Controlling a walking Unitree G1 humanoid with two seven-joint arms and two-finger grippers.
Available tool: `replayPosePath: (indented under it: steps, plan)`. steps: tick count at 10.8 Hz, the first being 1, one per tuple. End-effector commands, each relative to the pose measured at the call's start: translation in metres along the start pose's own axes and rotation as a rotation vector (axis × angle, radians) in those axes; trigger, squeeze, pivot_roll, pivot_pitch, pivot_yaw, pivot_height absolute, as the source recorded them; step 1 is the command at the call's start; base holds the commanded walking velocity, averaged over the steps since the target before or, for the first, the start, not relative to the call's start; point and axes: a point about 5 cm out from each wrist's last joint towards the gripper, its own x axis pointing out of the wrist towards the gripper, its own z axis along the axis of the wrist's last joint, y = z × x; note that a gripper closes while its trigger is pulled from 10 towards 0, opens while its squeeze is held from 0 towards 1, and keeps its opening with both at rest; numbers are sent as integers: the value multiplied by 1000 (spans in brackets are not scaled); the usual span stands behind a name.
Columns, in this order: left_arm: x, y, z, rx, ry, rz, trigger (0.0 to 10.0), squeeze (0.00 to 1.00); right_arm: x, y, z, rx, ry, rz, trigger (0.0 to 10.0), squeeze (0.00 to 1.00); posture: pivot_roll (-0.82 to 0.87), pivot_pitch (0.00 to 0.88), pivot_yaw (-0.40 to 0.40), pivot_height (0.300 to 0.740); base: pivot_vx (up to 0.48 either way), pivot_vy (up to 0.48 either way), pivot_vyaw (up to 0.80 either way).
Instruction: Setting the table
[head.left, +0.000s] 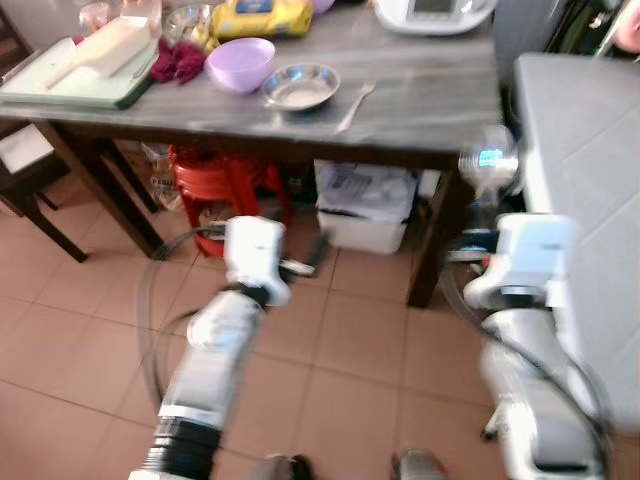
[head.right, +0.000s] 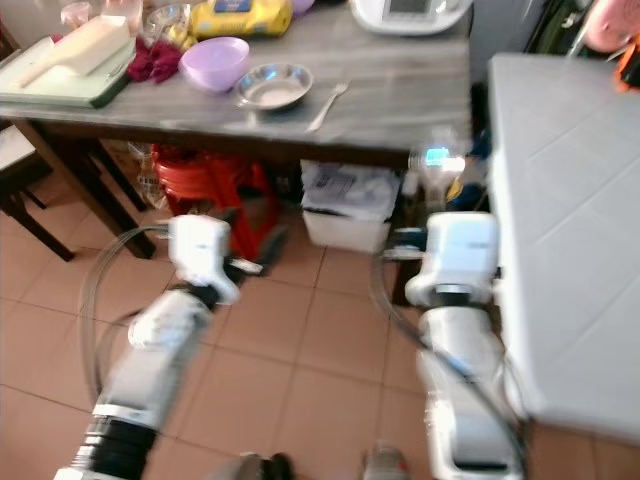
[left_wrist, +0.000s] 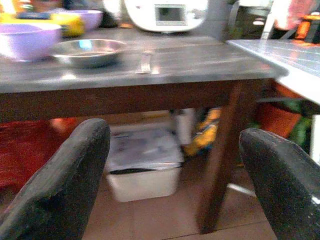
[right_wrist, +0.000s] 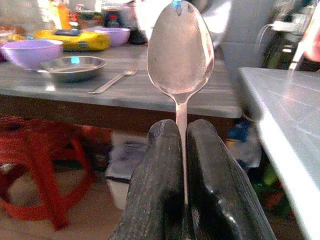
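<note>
Two arms up, both above table height and short of the table edge.
Table (head.left: 430, 95): grey wood-grain top on dark legs, straight ahead; head views are blurred.
White counter (head.right: 560, 200): on the robot's right, running alongside the right arm.
Tray (head.left: 60, 85): pale green, on the table's far left corner, with a white scoop-shaped item on it.
Under the table: red stool (head.left: 225, 185) on the left, white bin (head.left: 365, 205) beside it toward the right leg.
White appliance (left_wrist: 167, 14): at the back of the table, small screen on its front.
Yellow pack (head.left: 262, 15): at the back, behind the purple bowl.
Purple bowl (head.left: 240, 63): left of centre, just beside the steel bowl; a dark red cloth (head.left: 177, 62) lies on its other side.
Steel bowl (head.left: 301, 86): shallow, near the front edge, between purple bowl and fork.
Fork (head.left: 355, 105): lying flat just right of the steel bowl, apart from it.
Left gripper (left_wrist: 172, 185): fingers spread wide, holding nothing, pointed at the table's front edge.
Right gripper (right_wrist: 181, 145): fingers pinched tight on the handle of the spoon.
Spoon (right_wrist: 180, 47): upright, bowl end up and well above the fingertips, not yet on the table.
</note>
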Motion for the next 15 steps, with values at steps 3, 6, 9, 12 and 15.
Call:
replayPosePath:
  steps: [3, 6, 9, 12, 15]
  plan:
    - [-2, -4, -3, -3, 8, -3, 10000, 0, -1, -4, 4, -4, -18, -9, 10000, 0, -180, 208, 104, 740, 0, 446, 0]
    - [-2, -6, 2, -1, -29, -21, 10000, 0, -1, -4, 4, -4, -15, -11, 10000, 0, -180, 206, 104, 740, 0, 0, 0]
    - [-2, -6, 2, -9, -29, -36, 10000, 0, -1, -4, 3, 0, -13, -10, 10000, 0, -179, 206, 105, 740, 0, 0, -319]
    - [-3, -6, 4, -16, -40, -51, 10000, 0, 0, -4, 3, -2, -11, -8, 10000, 0, -177, 207, 105, 740, 0, 0, -167]
    - [-3, -8, 5, -35, -49, -93, 10000, 0, 0, -3, 3, -1, -16, -5, 10000, 0, -176, 203, 108, 740, 355, 0, -188]
